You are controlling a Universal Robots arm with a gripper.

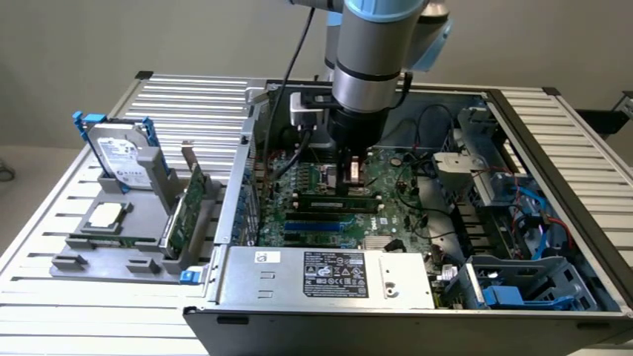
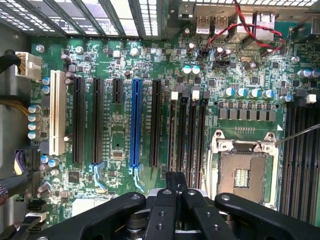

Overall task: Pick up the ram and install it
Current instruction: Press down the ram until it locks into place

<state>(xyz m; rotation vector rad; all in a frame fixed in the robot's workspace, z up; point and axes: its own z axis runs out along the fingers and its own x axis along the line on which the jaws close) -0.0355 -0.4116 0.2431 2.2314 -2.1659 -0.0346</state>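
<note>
End effector (image 2: 176,177) base off-frame.

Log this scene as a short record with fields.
gripper: shut, down inside the open computer case, over the memory slots of the motherboard
ram: green stick standing on the motherboard beside the gripper; not gripped
CPU socket: next to the memory slots
hard drive, expansion card: in a grey holder outside the case, exterior view's left

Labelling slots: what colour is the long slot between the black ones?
Blue slot, best in wrist view.
</note>
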